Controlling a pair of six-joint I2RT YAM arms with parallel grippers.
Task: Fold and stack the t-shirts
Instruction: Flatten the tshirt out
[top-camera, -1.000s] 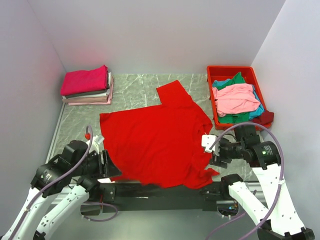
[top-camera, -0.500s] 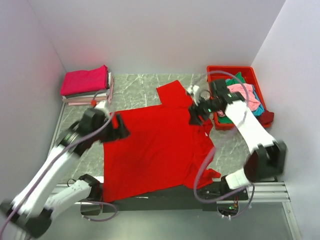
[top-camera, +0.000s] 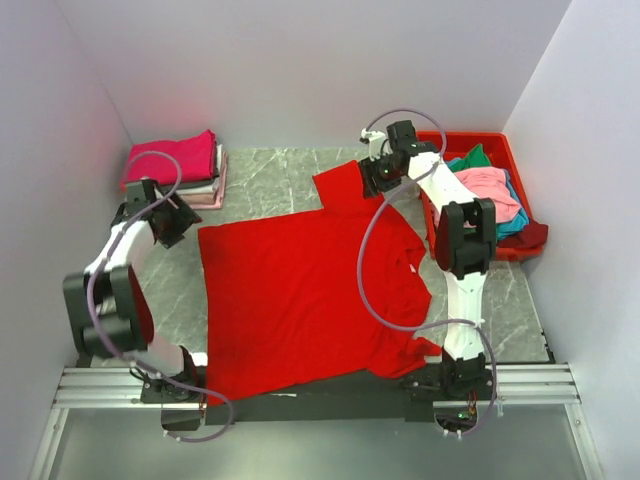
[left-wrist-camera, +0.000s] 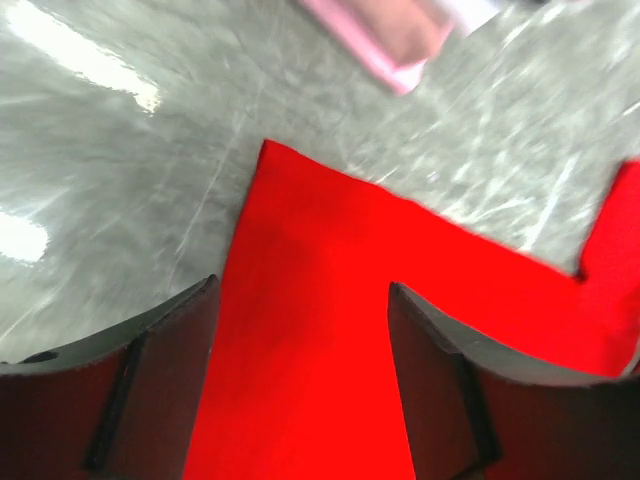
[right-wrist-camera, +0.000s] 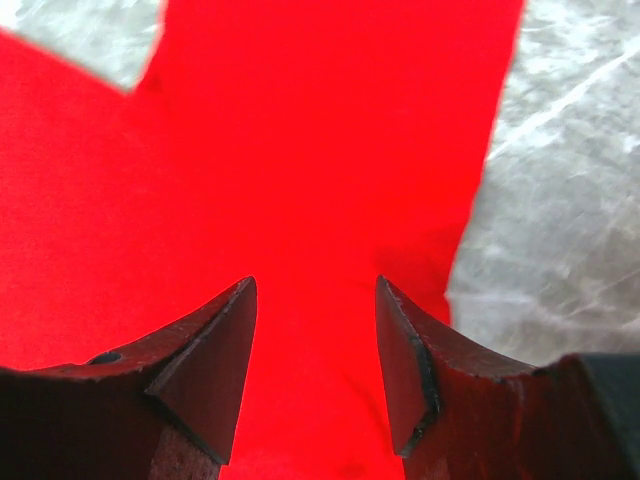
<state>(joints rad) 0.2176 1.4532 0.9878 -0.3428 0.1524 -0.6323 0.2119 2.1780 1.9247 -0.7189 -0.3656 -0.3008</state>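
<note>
— Since the large bright red cloth t-shirt (top-camera: 300, 290) lies spread flat across the middle of the grey marbled tabletop (top-camera: 260, 170), expect it to be light, limp and quick to slide or bunch. Where will you pinch it?

— At its edges, a single layer only. Your near hem already reaches the table's front edge, so fold away from there.

— And the sides?

— The red plastic bin (top-camera: 460, 137) of loose shirts sits just right of the far sleeve, and the folded shirt stack (top-camera: 172, 165) crowds the far left corner. Between them the table is partly covered by that sleeve.

— Grippers?

— Your left gripper (left-wrist-camera: 300, 290) hangs unclenched over the far left corner. Your right gripper (right-wrist-camera: 315, 285) is spread above the sleeve, gripping nothing.
</note>
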